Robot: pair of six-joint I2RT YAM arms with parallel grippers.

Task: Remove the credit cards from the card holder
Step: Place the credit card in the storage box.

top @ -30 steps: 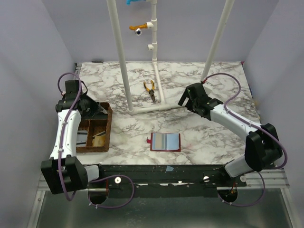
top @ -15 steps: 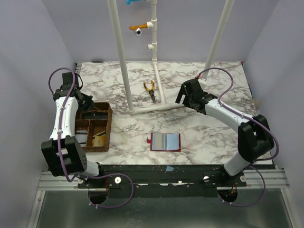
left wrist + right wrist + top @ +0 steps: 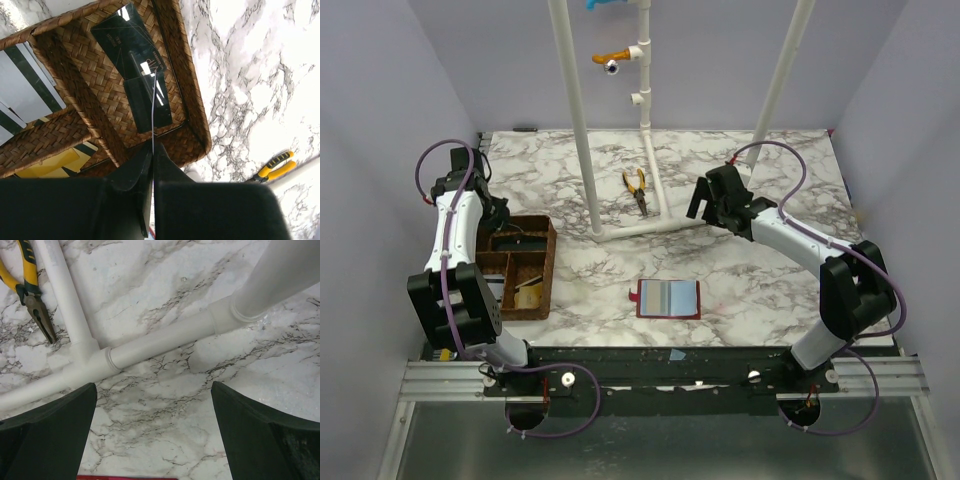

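Right claw (image 3: pixel 153 390) wide; open red card holder (image 3: pixel 667 298)

Bright, even overhead light; the marble table (image 3: pixel 750 290) shows only soft, faint shadows. Left wrist view: white glare on a glossy black card (image 3: pixel 120 40) in the woven tray (image 3: pixel 75 95). The dark fingers (image 3: pixel 127 172) of the left gripper (image 3: pixel 152 150) are blurred, and the credit card (image 3: pixel 154 110) pinched between them is just a thin bright line. Right wrist view: sharp marble, and a white pipe (image 3: pixel 160 340) nearly washed out.

Rough woven tray (image 3: pixel 196 125); glossy black card (image 3: pixel 131 44); marble-patterned table (image 3: pixel 250 75).

Red card holder (image 3: pixel 667 298) lies open; credit card (image 3: pixel 154 110) pinched.
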